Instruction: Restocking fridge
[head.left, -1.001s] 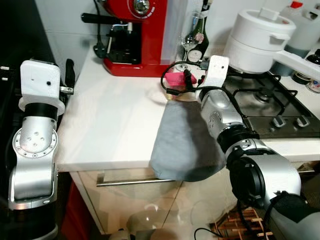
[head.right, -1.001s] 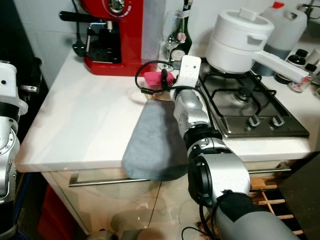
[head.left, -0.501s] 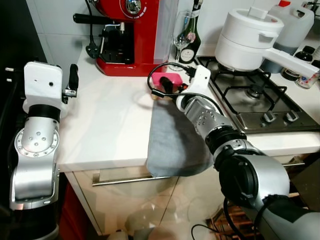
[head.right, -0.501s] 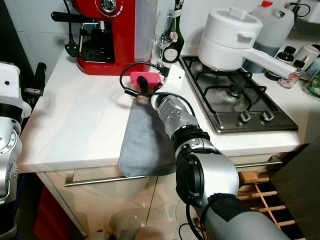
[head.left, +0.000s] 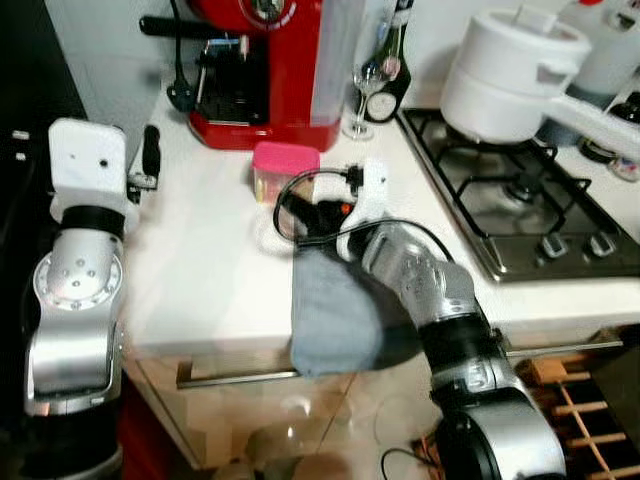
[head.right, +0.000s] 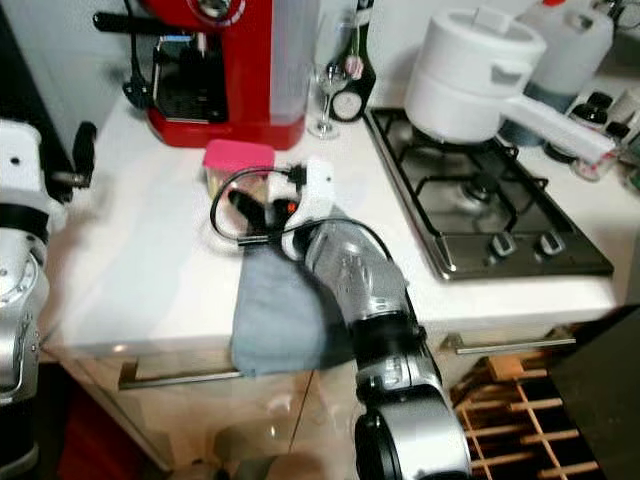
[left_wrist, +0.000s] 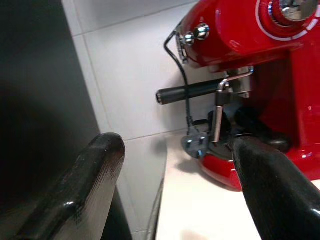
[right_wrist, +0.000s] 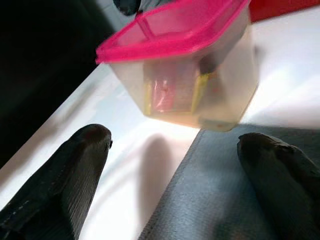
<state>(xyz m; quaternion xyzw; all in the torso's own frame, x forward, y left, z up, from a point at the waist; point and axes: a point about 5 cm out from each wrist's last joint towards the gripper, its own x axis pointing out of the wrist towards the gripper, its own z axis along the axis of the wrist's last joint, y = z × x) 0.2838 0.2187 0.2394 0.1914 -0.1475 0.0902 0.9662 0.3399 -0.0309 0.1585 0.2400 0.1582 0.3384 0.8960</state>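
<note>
right gripper jaws apart, just short of pink-lidded container

On the white counter stand one red coffee machine, one pink-lidded container, one wine glass and one dark bottle. One grey cloth hangs over its edge. One white pot sits on one gas hob.

Head stereo downward, wrists close-up
</note>
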